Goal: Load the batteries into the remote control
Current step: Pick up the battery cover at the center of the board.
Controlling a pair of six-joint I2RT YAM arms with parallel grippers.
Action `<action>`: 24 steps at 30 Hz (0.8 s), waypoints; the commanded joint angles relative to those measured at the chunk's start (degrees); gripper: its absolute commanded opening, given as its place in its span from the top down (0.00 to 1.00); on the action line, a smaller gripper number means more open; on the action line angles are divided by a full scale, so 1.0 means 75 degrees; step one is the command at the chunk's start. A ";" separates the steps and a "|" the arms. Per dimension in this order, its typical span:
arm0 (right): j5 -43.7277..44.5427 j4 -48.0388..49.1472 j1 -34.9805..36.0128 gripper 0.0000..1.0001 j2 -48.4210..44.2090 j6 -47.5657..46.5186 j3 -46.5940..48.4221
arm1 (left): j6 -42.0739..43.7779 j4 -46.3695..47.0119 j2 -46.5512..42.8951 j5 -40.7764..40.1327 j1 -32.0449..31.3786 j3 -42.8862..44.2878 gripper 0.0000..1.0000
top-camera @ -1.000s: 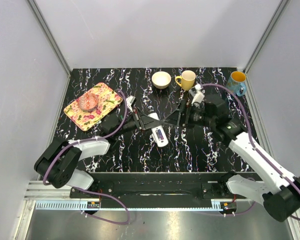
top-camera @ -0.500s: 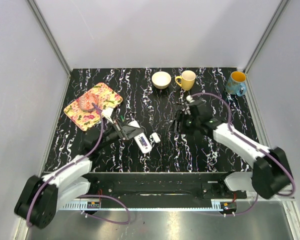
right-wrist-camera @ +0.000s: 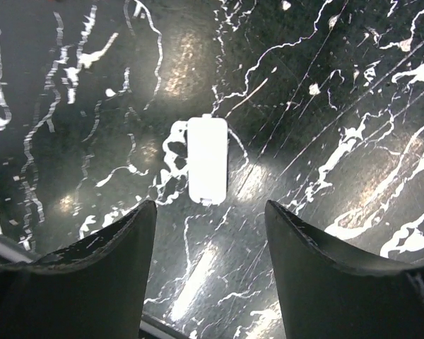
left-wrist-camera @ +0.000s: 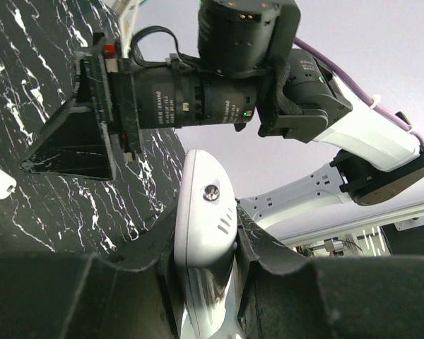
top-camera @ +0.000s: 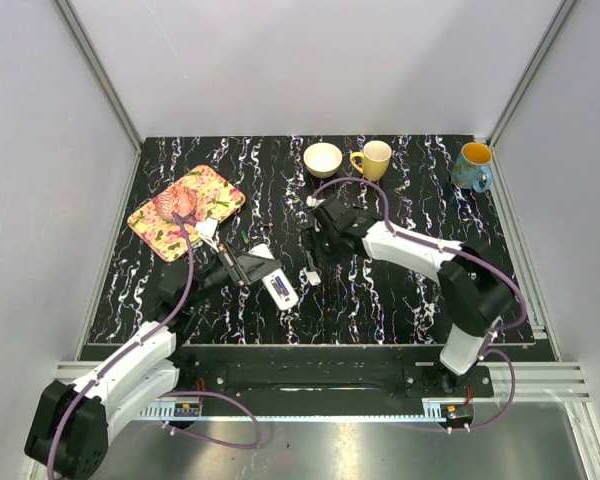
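Here, a black tabletop (top-camera: 400,290) with white marble veining, glossy, with patches of lamp glare in the right wrist view. Closed in at left, right and far side by plain pale grey walls (top-camera: 320,60) set between aluminium posts (top-camera: 100,80); a dark mounting bar (top-camera: 320,362) along the near edge, both arm bases on it.

Far left: floral tray (top-camera: 165,238) carrying a pinkish lump (top-camera: 177,203), kind not clear. Along the far edge, left to right: cream bowl (top-camera: 323,159), yellow mug (top-camera: 373,159) just beside it, and blue mug (top-camera: 473,165) well apart in the far right corner.

Left of centre: left gripper (top-camera: 260,272) clamped on the remote (top-camera: 280,290), a slim white handset angled from far left to near right. In the left wrist view, remote (left-wrist-camera: 203,219) pinched edgewise between the dark fingers (left-wrist-camera: 283,282), free end pointing toward the right arm. Remote held up clear of the table.

Centre: right gripper (top-camera: 312,262) pointing down, just right of the remote, above a small white piece (top-camera: 309,276). In the right wrist view, white piece (right-wrist-camera: 208,160) flat on the marble, rounded and rectangular. Right gripper (right-wrist-camera: 208,226) with fingers (right-wrist-camera: 106,247) spread wide apart, not touching the white piece.
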 commanded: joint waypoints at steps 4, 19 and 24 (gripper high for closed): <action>0.0652 -0.0480 0.0198 0.33 0.0925 -0.0590 0.0659 | -0.0176 0.0725 0.0127 0.0172 0.0052 -0.0206 1.00; 0.0898 -0.0691 0.0503 0.37 0.1805 -0.0837 0.1233 | -0.0082 0.0842 0.0197 0.0266 0.0041 -0.0241 1.00; 0.1109 -0.0808 0.0609 0.44 0.2004 -0.1012 0.1268 | -0.0059 0.0877 0.0244 0.0313 0.0052 -0.0241 1.00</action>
